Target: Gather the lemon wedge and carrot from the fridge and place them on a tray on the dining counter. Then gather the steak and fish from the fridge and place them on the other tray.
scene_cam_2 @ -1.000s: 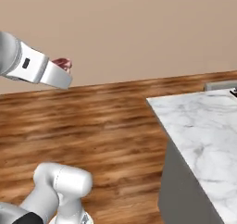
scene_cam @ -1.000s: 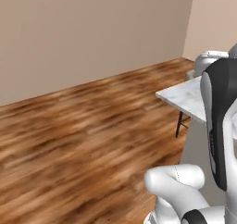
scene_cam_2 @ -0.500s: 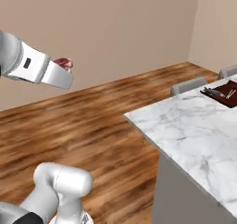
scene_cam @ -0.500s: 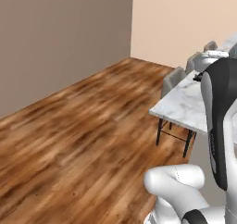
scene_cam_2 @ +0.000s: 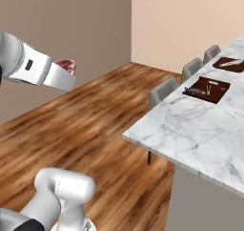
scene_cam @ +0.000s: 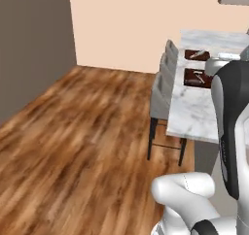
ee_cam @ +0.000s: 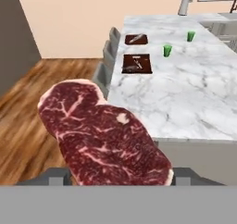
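Steak (ee_cam: 104, 135) fills the lower centre of the hand view, pinched between the gripper (ee_cam: 113, 176) tips, while the two trays (ee_cam: 137, 63) sit ahead at upper centre on the dining counter (ee_cam: 185, 93).

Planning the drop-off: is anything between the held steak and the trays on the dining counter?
Nothing visible blocks it. The hand holds the steak over the floor; the dining counter ahead is bare marble up to the near tray. The grey chairs sit below the counter's edge.
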